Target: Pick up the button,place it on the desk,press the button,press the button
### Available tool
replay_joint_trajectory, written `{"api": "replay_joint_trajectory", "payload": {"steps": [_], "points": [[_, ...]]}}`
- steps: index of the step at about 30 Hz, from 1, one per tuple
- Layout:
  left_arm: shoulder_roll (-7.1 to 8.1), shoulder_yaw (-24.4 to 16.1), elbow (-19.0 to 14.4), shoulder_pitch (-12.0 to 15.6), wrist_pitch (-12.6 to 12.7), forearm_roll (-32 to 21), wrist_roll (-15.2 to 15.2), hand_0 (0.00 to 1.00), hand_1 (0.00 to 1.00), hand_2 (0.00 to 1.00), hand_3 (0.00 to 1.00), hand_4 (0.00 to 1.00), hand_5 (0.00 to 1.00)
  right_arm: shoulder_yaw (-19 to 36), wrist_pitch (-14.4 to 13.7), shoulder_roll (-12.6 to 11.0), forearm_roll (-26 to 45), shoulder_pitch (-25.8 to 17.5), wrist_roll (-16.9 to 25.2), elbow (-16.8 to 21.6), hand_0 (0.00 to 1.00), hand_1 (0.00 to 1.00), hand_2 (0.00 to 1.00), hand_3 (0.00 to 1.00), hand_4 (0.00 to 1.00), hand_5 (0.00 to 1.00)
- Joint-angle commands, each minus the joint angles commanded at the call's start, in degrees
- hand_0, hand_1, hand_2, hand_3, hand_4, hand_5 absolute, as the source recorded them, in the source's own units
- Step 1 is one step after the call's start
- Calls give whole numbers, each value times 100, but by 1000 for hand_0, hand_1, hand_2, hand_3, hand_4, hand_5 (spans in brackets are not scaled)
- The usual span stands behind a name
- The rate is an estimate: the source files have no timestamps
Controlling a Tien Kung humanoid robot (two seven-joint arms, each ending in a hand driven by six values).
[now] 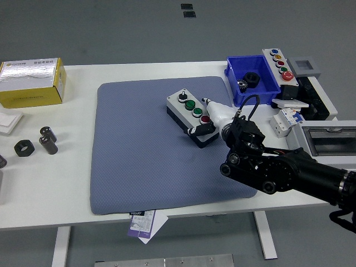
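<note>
Button box point(192, 115) sits on blue mat point(150, 161), white table point(50, 183).

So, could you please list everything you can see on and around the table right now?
Table: one, white, across the view.
Mat: one, blue-grey, table centre.
Button box: one, grey and black, with a black knob, green and red buttons, on the mat.
Second button box: one, grey, five coloured buttons, far right.
Bin: one, blue, far right, holding a black part.
Cardboard box: one, yellow with a silver top, far left.
Black metal parts: four, left of the mat.
Electrical parts: several, white and grey, right edge.
Paper: one, purple and white, under the mat's near edge.
Right hand: one, black with white fingers, on the button box.
</note>
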Motion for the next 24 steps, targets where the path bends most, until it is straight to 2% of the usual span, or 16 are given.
{"api": "replay_joint_trajectory", "payload": {"steps": [4, 5, 10, 11, 14, 20, 24], "points": [[-7, 14, -1, 12, -1, -15, -5, 625, 509, 498, 599, 675, 163, -17, 13, -1, -110, -3, 0, 22, 312, 464, 476, 648, 517, 42], [-9, 20, -1, 16, -1, -22, -7, 625, 509, 499, 599, 675, 164, -21, 14, -4, -147, -4, 0, 34, 314, 429, 401, 454, 480, 40], [-25, 107, 0, 24, -3, -121, -50, 625, 509, 499, 599, 675, 164, 61, -75, -131, -408, -10, 0, 235, 314, 429, 401, 454, 480, 40], [-28, 121, 0, 24, -4, -137, -58, 625, 509, 499, 599, 675, 163, 90, -107, -182, -442, -8, 0, 307, 339, 431, 403, 419, 347, 2], [-38, 145, 1, 29, -4, -170, -72, 625, 509, 499, 599, 675, 163, 151, -200, -362, -479, 7, 35, 542, 339, 431, 403, 419, 347, 2], [-53, 166, 4, 46, -4, -205, -85, 625, 509, 498, 598, 675, 164, 140, -404, -816, -269, 25, 595, 1122, 344, 445, 418, 444, 373, 2], [-65, 184, 5, 52, -5, -228, -96, 625, 509, 498, 599, 675, 164, -138, -542, -1152, -274, 97, 1194, 1561, 352, 449, 432, 456, 392, 2]]}}
